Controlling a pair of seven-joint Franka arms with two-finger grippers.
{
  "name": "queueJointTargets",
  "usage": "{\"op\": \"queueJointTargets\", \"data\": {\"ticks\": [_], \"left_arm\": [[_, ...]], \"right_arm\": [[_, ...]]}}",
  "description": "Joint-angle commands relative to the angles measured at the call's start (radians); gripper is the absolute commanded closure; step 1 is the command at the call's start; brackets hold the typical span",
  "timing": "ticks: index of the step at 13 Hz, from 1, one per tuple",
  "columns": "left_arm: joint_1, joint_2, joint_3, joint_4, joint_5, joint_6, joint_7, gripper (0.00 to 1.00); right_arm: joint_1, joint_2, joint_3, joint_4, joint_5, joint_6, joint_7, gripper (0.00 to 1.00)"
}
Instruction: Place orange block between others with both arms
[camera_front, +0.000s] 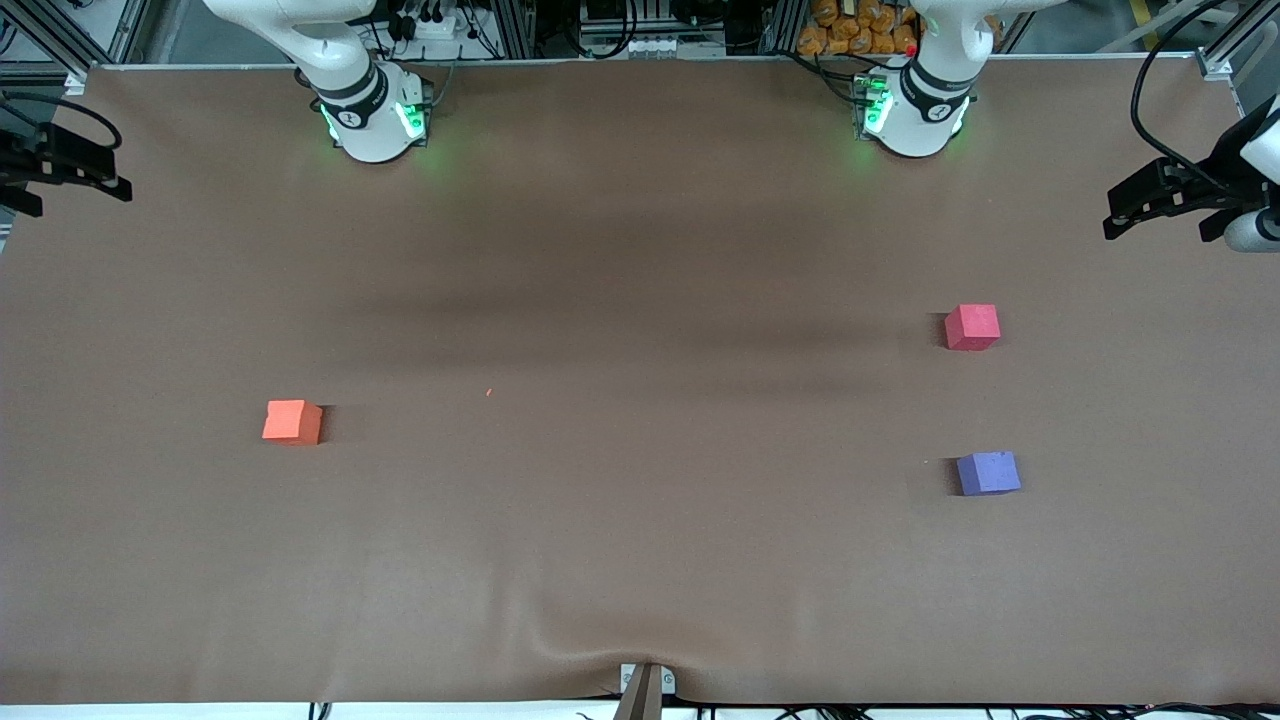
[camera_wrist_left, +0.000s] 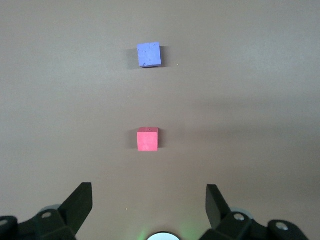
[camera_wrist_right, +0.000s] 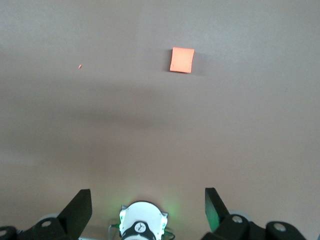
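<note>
Both my grippers — left (camera_wrist_left: 149, 204) and right (camera_wrist_right: 148, 202) — hung wide apart and empty, so I figured the right should drop squarely over the orange block (camera_front: 292, 421) — gripping flat faces, then hand it over toward the gap between the red-pink cube (camera_front: 972, 327) and purple-blue cube (camera_front: 988, 473).

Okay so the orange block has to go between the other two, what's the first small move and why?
Probably bring the right gripper down over the orange block to pick it up. Both grippers are open and empty, up off the table, and that block sits alone at the right arm's end. The red block and purple block lie at the left arm's end with a gap between them, under the left gripper.
</note>
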Motion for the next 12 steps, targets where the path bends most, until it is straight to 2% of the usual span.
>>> {"op": "queueJointTargets", "data": {"ticks": [1,4,8,12], "left_arm": [[0.006,0.001,-0.001,0.007,-0.004,-0.014,0.024,0.0],[0.007,0.001,-0.001,0.006,-0.004,-0.014,0.024,0.0],[0.009,-0.001,0.001,0.007,-0.004,-0.014,0.025,0.0],[0.009,-0.001,0.004,0.006,-0.004,-0.014,0.025,0.0]], "right_arm": [[-0.013,-0.009,0.01,-0.151,-0.003,0.147,-0.003,0.0],[-0.013,0.055,0.01,-0.306,-0.003,0.354,-0.003,0.0],[-0.013,0.239,0.01,-0.319,-0.001,0.514,-0.009,0.0],[-0.024,0.347,0.01,-0.368,-0.001,0.664,-0.011,0.0]]}}
